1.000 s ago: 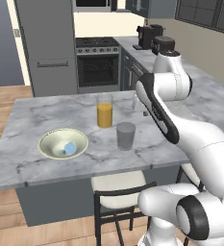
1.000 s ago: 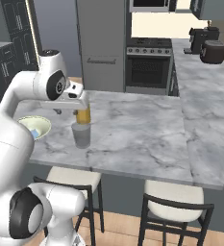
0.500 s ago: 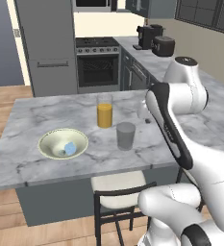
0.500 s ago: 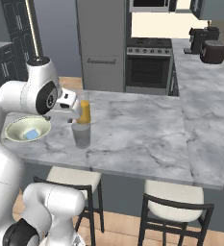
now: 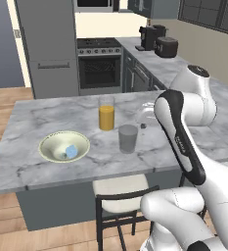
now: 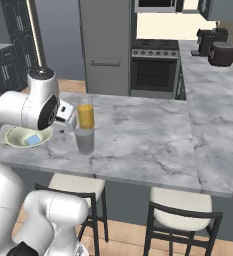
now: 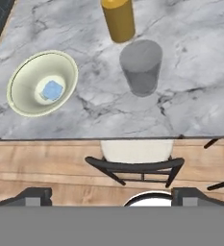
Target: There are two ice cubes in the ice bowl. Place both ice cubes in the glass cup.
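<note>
Near edge first: chair (image 7: 132,161) w/ pale seat and dark frame sits tucked under the table (image 5: 32,117) front, just below the glass cup (image 5: 127,138); a second chair (image 6: 185,217) stands further along the same side in the right base view. Claw (image 7: 111,194) looks down from above, fingertips (image 7: 34,194) far apart at the view's bottom corners — released, nothing between them. In the left base view the claw (image 5: 144,117) sits just beside the glass cup, above the table, not touching it. On the grey marbled table, glass cup is upright, greyish, near the front edge; can't tell what's inside it. Ice bowl (image 5: 47,147) is well to the side of the cup, also near the front edge, upright, pale cream-green. One light-blue ice cube (image 5: 71,151) lies inside the ice bowl, off-centre on its floor; in the hand view it reads as a single blue patch, so can't tell if a second cube sits w/ it. Just behind the glass cup, nearly touching from some angles but apart in the hand view, stands the taller glass of orange liquid (image 5: 106,112). Far side: oven (image 5: 100,71) and tall grey fridge (image 5: 49,49) against the back wall, dark appliances (image 5: 159,41) on the side counter (image 6: 213,100).
</note>
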You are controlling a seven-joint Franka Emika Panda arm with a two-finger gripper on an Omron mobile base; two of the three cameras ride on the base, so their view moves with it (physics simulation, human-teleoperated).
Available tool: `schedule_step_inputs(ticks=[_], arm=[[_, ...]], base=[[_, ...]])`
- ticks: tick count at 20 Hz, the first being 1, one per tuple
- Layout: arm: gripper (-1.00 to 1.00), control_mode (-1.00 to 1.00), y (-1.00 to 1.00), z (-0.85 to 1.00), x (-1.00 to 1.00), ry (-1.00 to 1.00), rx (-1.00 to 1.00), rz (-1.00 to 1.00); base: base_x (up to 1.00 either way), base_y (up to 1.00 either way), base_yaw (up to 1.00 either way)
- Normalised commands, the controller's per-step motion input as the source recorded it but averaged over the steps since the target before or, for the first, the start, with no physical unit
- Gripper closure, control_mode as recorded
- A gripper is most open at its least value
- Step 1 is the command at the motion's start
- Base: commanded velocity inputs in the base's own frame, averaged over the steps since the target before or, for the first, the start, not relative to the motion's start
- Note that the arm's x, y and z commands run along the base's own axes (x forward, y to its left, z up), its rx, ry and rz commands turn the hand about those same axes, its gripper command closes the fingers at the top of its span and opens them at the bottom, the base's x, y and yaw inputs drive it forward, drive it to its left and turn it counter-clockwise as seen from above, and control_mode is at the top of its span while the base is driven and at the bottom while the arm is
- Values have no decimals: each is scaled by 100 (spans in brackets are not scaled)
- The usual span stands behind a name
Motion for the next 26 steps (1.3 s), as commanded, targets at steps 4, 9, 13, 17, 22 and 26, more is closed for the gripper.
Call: schedule_step_inputs(ticks=[4, 9, 13, 17, 22, 26], arm=[[-100, -100, 48, 0, 0, 0, 21, 0], [-100, -100, 67, 0, 0, 0, 13, 0], [-100, -100, 79, 0, 0, 0, 2, 0], [-100, -100, 87, -10, 3, 2, -6, 0], [-100, -100, 72, -22, 24, 0, -15, 0], [-100, -100, 49, -31, 38, 0, -19, -1]], base=[[0, 0, 0], [0, 0, 0], [0, 0, 0], [0, 0, 0], [0, 0, 0], [0, 0, 0]])
